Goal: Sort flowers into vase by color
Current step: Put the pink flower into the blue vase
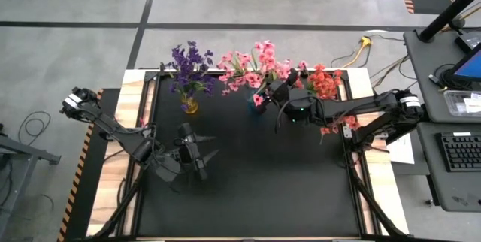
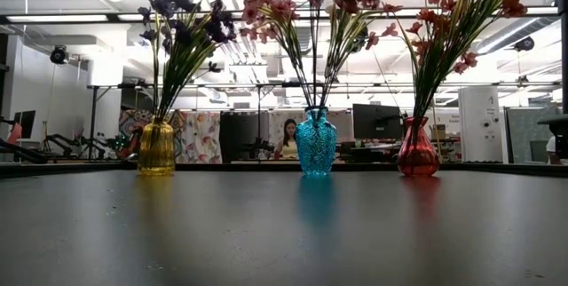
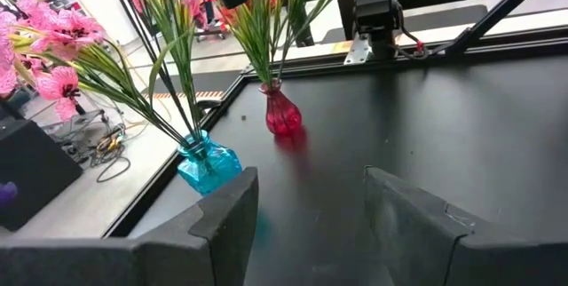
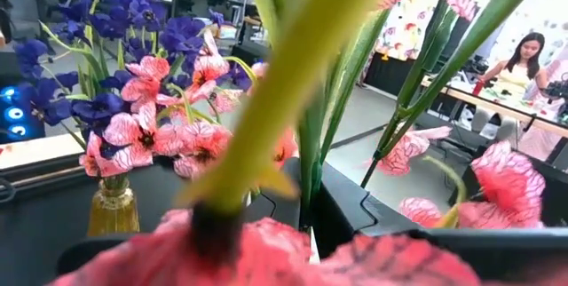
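Black matting covers the table (image 1: pixel 248 197), with a workshop and a seated person (image 2: pixel 288 139) beyond its far edge. Over the mat's left half the left gripper (image 1: pixel 201 154) hangs with its fingers (image 3: pixel 226 219) spread apart and nothing between them. Above the blue vase the right gripper (image 1: pixel 281 90) is clenched; a pink flower (image 4: pixel 266 259) sits right against its camera, but whether the fingers pinch that stem cannot be told. Along the far edge stand three vases: a yellow vase (image 2: pixel 156 148) toward the left corner holding purple flowers (image 1: pixel 189 63), the blue vase (image 2: pixel 316 142) in the middle with pink flowers (image 1: pixel 252 65), and a red vase (image 2: pixel 417 150) toward the right corner with coral flowers (image 1: pixel 325 83).
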